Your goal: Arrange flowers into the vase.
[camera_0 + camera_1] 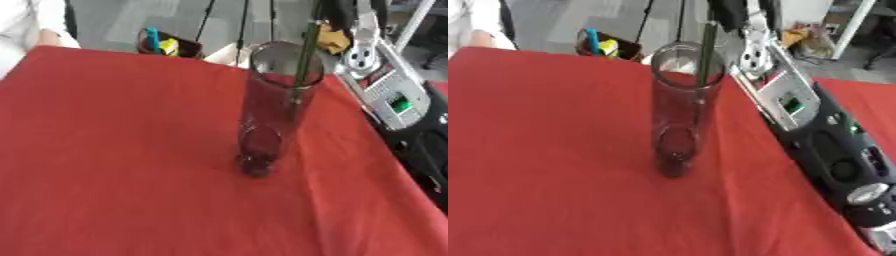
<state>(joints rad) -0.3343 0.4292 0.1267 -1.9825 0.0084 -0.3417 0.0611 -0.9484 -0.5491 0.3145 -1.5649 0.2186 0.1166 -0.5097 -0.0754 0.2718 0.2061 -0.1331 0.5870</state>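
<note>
A tall clear glass vase (269,115) stands upright near the middle of the red tablecloth (114,150). A green flower stem (304,60) slants down from the top edge, and its lower end is inside the vase mouth. The flower head is out of view. My right arm (798,107), silver and black, runs up along the table's right side. My right hand (726,11) shows only as a dark shape at the top edge, closed on the stem's upper part just above the vase. My left hand is in no view.
A dark container (164,45) with blue and yellow things in it sits beyond the table's far edge. Tripod legs (241,25) stand behind it. A person's white sleeve (26,25) is at the far left corner. The table's right edge lies under my arm.
</note>
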